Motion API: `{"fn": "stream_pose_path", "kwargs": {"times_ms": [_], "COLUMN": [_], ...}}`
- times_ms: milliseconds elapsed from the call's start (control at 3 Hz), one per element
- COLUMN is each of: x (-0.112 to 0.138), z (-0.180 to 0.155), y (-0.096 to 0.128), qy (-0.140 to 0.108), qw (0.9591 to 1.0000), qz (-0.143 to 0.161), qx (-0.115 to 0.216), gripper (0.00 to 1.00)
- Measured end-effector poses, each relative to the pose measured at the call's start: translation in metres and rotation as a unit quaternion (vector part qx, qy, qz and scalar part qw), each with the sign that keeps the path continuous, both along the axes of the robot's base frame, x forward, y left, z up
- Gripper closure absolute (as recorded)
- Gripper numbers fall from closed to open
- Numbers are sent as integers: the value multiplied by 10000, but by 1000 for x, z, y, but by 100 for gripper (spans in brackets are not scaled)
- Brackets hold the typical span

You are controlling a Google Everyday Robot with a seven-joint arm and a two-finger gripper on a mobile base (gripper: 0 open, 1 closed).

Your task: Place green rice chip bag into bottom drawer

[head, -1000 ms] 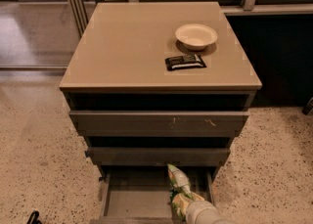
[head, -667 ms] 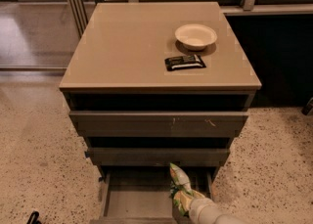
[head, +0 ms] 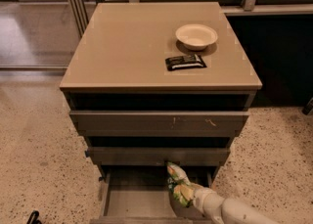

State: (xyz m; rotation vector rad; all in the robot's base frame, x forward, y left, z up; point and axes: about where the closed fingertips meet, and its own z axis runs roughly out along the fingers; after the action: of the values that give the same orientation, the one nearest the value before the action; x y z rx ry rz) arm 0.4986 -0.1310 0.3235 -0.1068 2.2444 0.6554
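Observation:
The green rice chip bag (head: pixel 178 185) is a wrinkly green and white snack bag with a yellowish end. It hangs over the right part of the open bottom drawer (head: pixel 132 201), whose plain grey floor shows at the picture's lower edge. My gripper (head: pixel 191 194) comes in from the lower right on a white arm and is shut on the bag's lower end. The bag's upper tip reaches the lower edge of the middle drawer front.
The cabinet top (head: pixel 127 47) carries a white bowl (head: pixel 196 35) and a small flat black wrapped bar (head: pixel 185 62). Two upper drawers (head: pixel 156 120) have flat grey fronts. Speckled floor lies on both sides. A dark object (head: pixel 33 216) shows at the lower left.
The gripper and bag have moved lower over the drawer. Nothing else has moved.

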Motion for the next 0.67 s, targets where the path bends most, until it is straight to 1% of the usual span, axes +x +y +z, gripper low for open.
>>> {"fn": "stream_pose_path", "kwargs": {"times_ms": [333, 667], "x": [7, 7], "z": [-12, -28], "y": [26, 43], "qy": [233, 560], "qw": [9976, 9937], "qz": [471, 735], "qx": [444, 632], "gripper": [100, 100]}}
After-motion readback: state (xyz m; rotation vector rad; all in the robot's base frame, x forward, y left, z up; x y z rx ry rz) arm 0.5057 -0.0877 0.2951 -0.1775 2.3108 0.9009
